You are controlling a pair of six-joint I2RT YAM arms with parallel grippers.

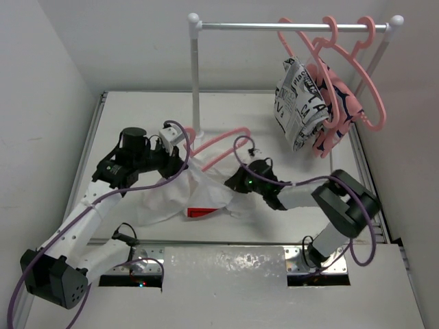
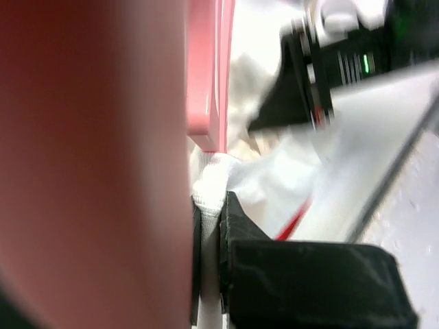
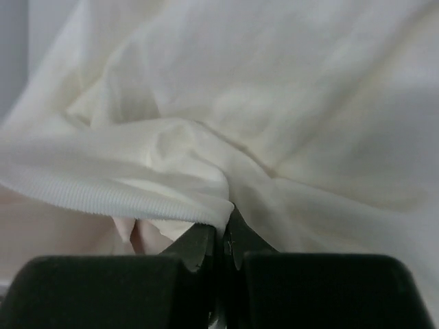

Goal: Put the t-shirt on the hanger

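Note:
The white t-shirt [image 1: 180, 195] lies crumpled mid-table, its red patch [image 1: 201, 212] toward the near edge. A salmon-pink hanger [image 1: 225, 140] is up off the table by my left gripper, with one arm at the shirt's collar. My left gripper [image 1: 180, 156] is shut on the shirt's ribbed collar at the far left. In the left wrist view [image 2: 209, 209] the hanger [image 2: 206, 75] runs right beside the pinched cloth. My right gripper [image 1: 234, 182] is shut on the collar's right side. In the right wrist view [image 3: 225, 229] the shirt [image 3: 240, 116] fills the frame.
A white-and-metal rack [image 1: 196, 82] stands at the back. Several pink hangers [image 1: 357, 62] hang at its right end, bearing a newsprint-patterned shirt [image 1: 298, 106] and a pink shirt with navy marks [image 1: 339, 110]. Walls close in on the left and right.

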